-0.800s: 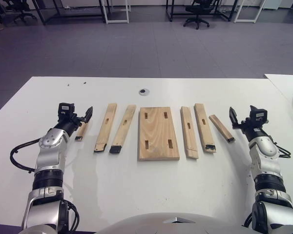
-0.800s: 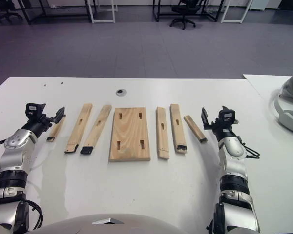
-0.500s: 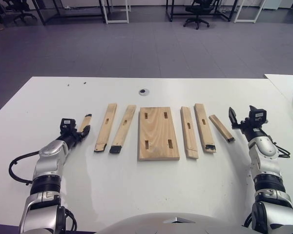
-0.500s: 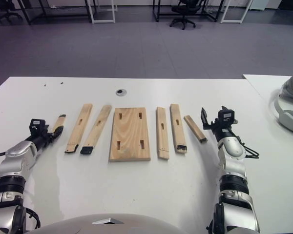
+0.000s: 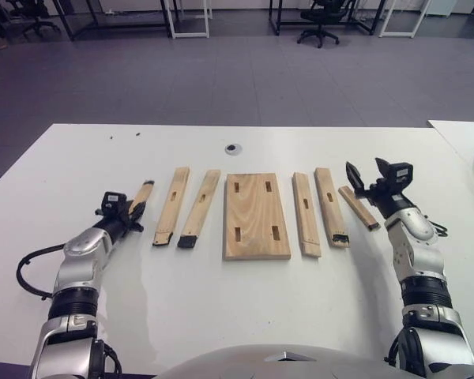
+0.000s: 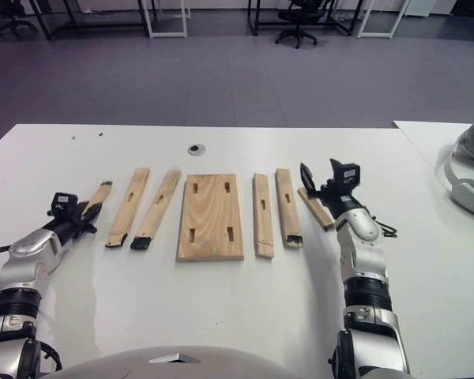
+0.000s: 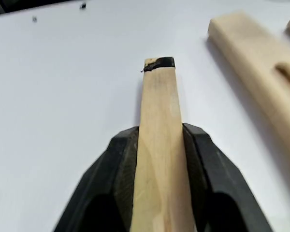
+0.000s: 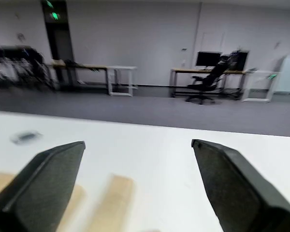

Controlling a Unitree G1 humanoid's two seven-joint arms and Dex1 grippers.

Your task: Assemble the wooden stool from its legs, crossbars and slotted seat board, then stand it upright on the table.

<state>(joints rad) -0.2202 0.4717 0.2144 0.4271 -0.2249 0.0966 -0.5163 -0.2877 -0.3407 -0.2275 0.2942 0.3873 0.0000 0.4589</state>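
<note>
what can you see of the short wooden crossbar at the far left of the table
The short crossbar is a slim, pale wooden strip with a black band at its far end. It sits at the left end of the row on the white table, angled slightly, apart from the slotted leg beside it. The left gripper is shut on its near part, one finger against each long edge.

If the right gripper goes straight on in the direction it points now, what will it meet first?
Probably nothing but bare table. The open right gripper hovers over the far end of a crossbar, pointing beyond it. Its height is unclear, so it may skim the table or pass free.
</note>
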